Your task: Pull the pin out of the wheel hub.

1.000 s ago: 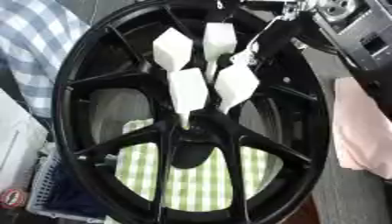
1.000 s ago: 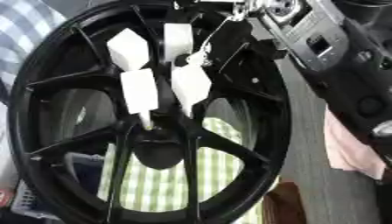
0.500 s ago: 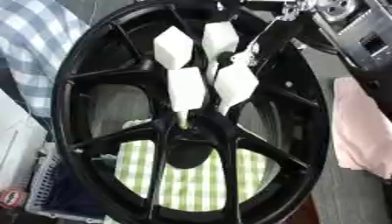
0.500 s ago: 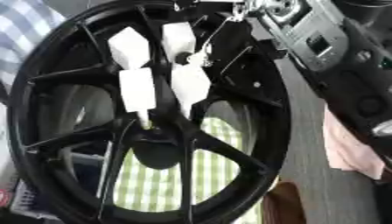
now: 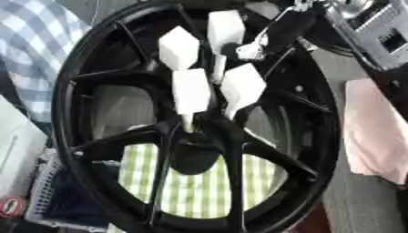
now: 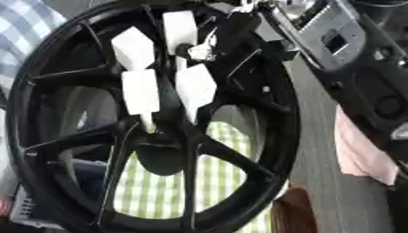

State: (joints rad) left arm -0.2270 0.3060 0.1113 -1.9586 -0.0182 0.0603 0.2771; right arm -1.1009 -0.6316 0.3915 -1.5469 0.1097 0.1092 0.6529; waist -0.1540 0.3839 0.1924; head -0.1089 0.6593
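- The pins are four white blocks with thin stems, set round the middle of the black wheel hub (image 5: 199, 136); their long axes run up and down the picture, stems pointing down toward the hub's centre hole.
- The top pin (image 5: 226, 28) lies just to the left of the right hand (image 5: 267, 36), and its stem passes close beside the hand's silvery tip; the other three (upper-left, lower-left, lower-right) lie below and to the left of the hand.
- The right hand reaches in from the upper right over the rim. Whether its fingers are apart, together or closed on anything I cannot tell.
- The left hand shows in neither view, so the right is the one placed for the pull.
- Beyond the hand to the right lies a pink cloth (image 5: 374, 132); under the wheel, a green checked cloth (image 5: 191, 191).
- No readable writing or brand anywhere.
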